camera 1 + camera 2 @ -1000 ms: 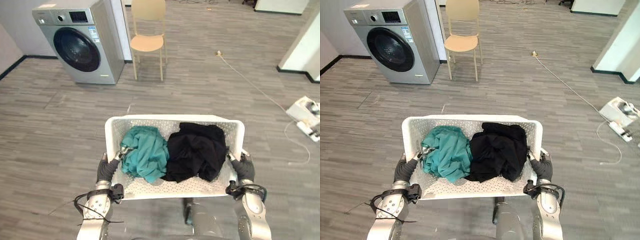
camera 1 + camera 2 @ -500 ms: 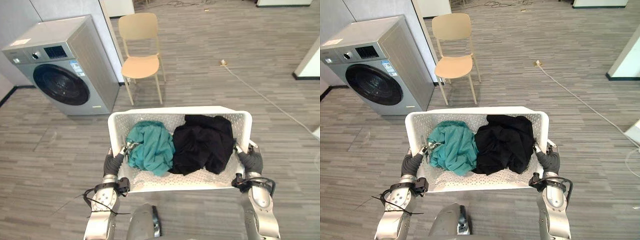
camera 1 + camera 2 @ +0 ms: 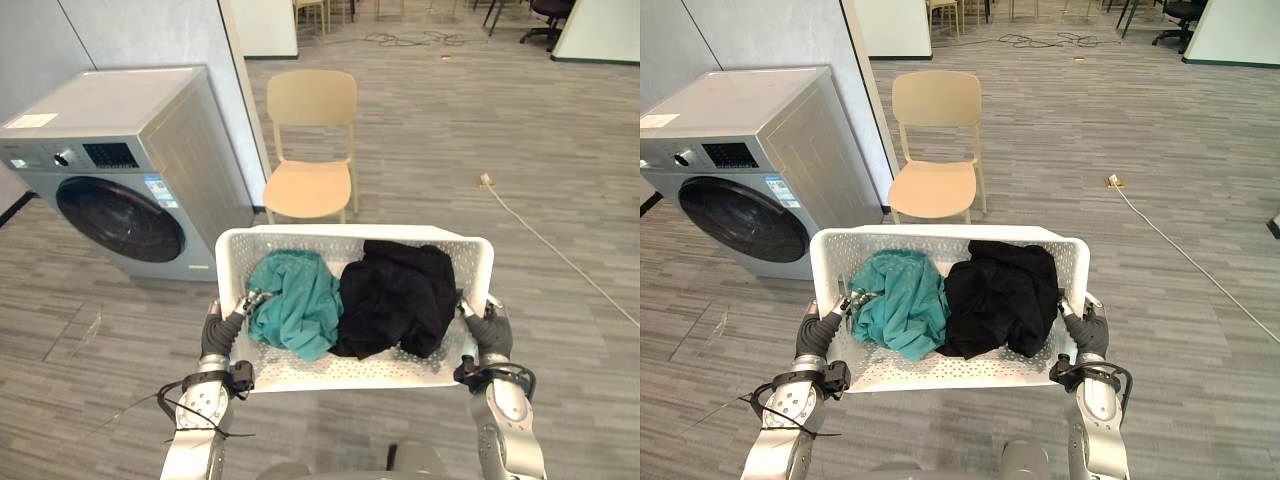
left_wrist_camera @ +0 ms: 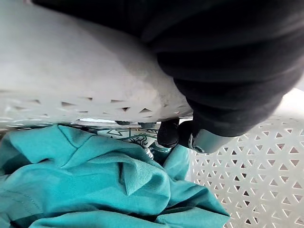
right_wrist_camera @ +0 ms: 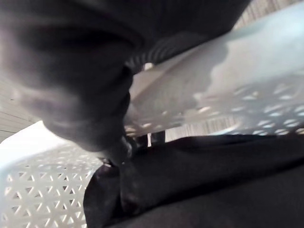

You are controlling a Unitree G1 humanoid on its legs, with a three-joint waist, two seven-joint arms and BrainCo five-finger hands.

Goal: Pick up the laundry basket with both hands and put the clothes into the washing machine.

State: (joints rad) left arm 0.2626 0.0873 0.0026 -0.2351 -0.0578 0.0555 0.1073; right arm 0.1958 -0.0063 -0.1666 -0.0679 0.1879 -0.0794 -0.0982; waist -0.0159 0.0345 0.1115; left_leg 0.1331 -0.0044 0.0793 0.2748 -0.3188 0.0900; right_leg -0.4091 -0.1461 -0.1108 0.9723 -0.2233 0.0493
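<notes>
— What colours do we see on the laundry basket point(image 3: 350, 233)?
— We see it white, pierced all over with small triangles. Its clothes are one teal garment point(image 3: 295, 305) and one black garment point(image 3: 395, 295).
— And around it?
— We see a silver-grey washing machine point(image 3: 150, 120) with a dark round door point(image 3: 120, 218), a pale beige chair point(image 3: 310, 130), and a grey floor point(image 3: 480, 120) in wood-grain planks.

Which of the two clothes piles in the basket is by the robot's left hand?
The teal garment, in the left half of the basket beside the left hand; the black garment lies by the right hand.
</notes>
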